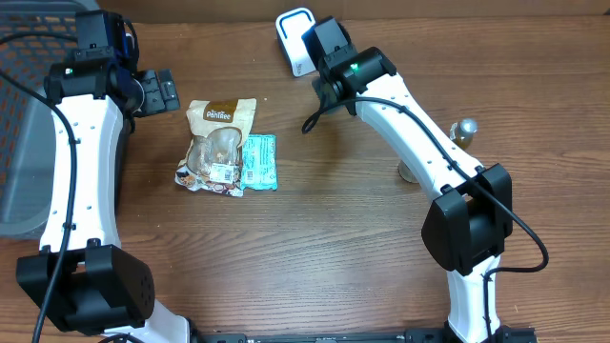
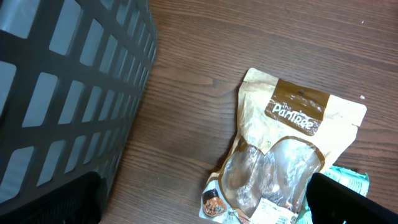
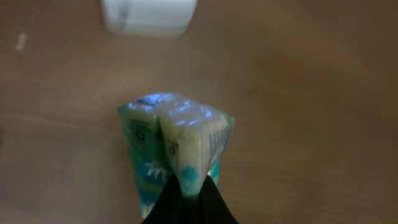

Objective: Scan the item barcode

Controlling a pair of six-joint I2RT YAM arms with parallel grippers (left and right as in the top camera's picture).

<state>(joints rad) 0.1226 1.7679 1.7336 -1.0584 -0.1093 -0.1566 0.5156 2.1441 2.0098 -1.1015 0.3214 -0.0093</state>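
Two-handed: clamping a green-and-white plastic packet (image 3: 177,134) in the right gripper (image 3: 188,190) before the white boxy scanner (image 3: 149,15) at the wooden table's (image 1: 362,248) far edge; holding the left gripper (image 1: 172,90) wide open.

green-white packet (image 3: 177,149), upright, pinched, near white scanner (image 3: 149,15)

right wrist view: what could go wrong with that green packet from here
1. The right gripper pinches the green packet only at its lower edge, so it could slip out.
2. The packet is folded and bulging in the grip, with glare on its top; a creased barcode may not read at the white scanner.
3. The view is blurred, so whether the barcode faces the scanner cannot be told.
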